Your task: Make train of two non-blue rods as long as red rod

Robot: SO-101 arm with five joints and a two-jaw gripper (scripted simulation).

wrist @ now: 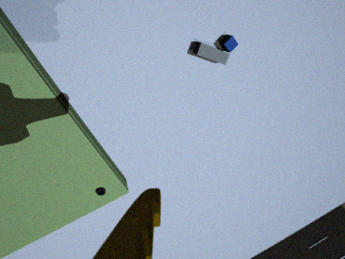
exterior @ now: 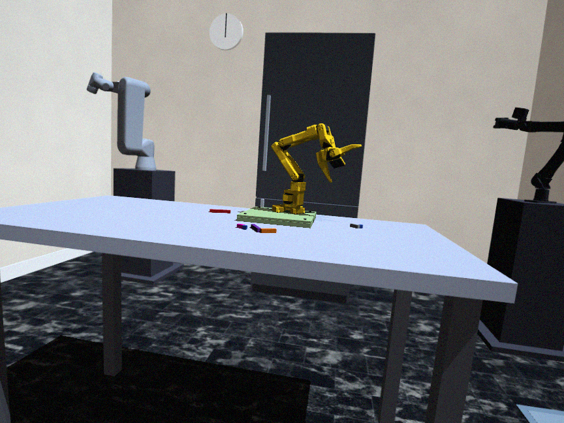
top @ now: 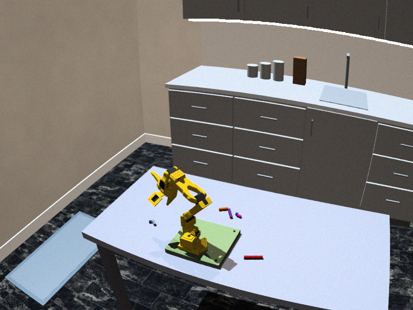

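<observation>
The red rod [top: 253, 257] lies flat on the table to the right of the green base plate [top: 204, 241]. An orange rod [top: 222, 209], a purple rod [top: 230, 213] and a magenta rod [top: 238, 215] lie close together behind the plate. A grey rod [wrist: 208, 53] lies next to a small blue rod [wrist: 227, 43], left of the arm; both also show in the top view, the grey rod [top: 154, 223] and the blue rod [top: 150, 221]. My gripper [top: 159, 186] is open and empty, held high above the table over the grey and blue rods.
A kitchen counter with drawers [top: 266, 139] stands behind the table. The table's left edge is close to the grey and blue rods. Two other robot arms [exterior: 127, 118] stand on pedestals away from the table.
</observation>
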